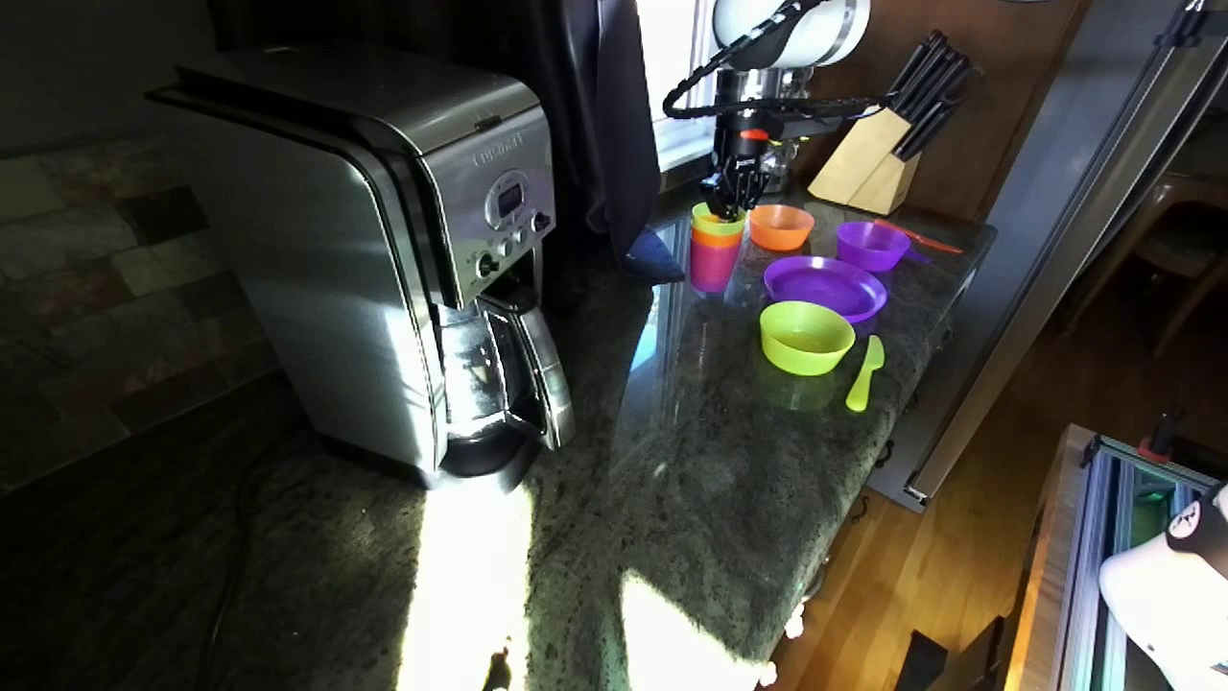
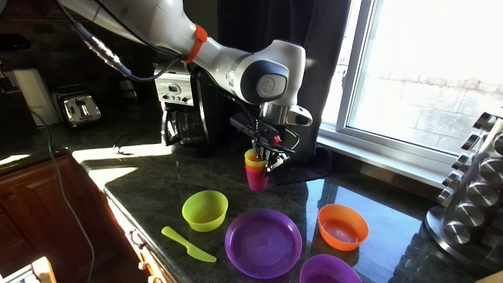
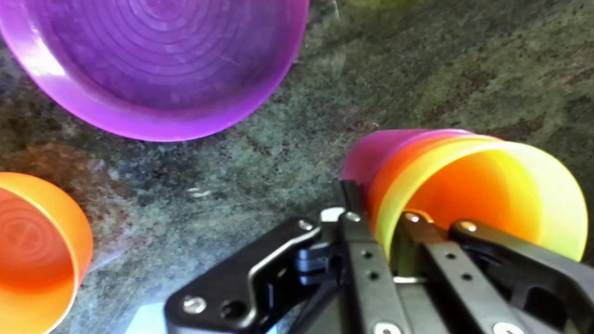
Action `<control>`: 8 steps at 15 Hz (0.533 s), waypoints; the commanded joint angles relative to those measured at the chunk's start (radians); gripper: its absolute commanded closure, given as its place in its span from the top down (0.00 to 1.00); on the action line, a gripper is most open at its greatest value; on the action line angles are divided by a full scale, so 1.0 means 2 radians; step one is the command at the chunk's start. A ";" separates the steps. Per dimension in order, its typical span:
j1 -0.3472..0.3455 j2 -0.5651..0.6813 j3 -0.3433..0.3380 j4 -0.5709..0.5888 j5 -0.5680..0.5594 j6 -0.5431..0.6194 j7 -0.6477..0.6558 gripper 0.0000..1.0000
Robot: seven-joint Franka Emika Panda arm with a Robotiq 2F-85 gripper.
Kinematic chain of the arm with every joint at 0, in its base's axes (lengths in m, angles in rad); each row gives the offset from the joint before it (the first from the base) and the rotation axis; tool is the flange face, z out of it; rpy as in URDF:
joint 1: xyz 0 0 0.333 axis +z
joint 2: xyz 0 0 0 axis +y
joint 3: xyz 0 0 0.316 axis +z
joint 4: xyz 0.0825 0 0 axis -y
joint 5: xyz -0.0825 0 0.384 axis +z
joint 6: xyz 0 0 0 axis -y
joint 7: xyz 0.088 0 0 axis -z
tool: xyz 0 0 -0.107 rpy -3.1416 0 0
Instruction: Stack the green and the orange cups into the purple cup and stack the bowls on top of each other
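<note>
Green cup (image 3: 522, 181) sits in the orange cup (image 2: 255, 169) and purple cup (image 2: 257, 182), my claw (image 2: 265, 162) pinching its right wall in an exterior view, so rising unreleased could topple them.

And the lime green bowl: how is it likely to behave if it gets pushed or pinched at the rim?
The lime green bowl looks like thin-walled plastic, so it is probably light, perhaps flexing slightly when pinched. Wider than tall, it would likely slide rather than tip; the glossy, reflective countertop may let it skid easily.
</note>
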 commanded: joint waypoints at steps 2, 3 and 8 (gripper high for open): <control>0.002 0.011 0.007 -0.007 -0.003 0.027 0.004 0.02; 0.001 0.011 0.007 -0.008 -0.003 0.029 0.006 0.32; -0.005 -0.025 0.007 -0.030 0.008 0.030 0.000 0.64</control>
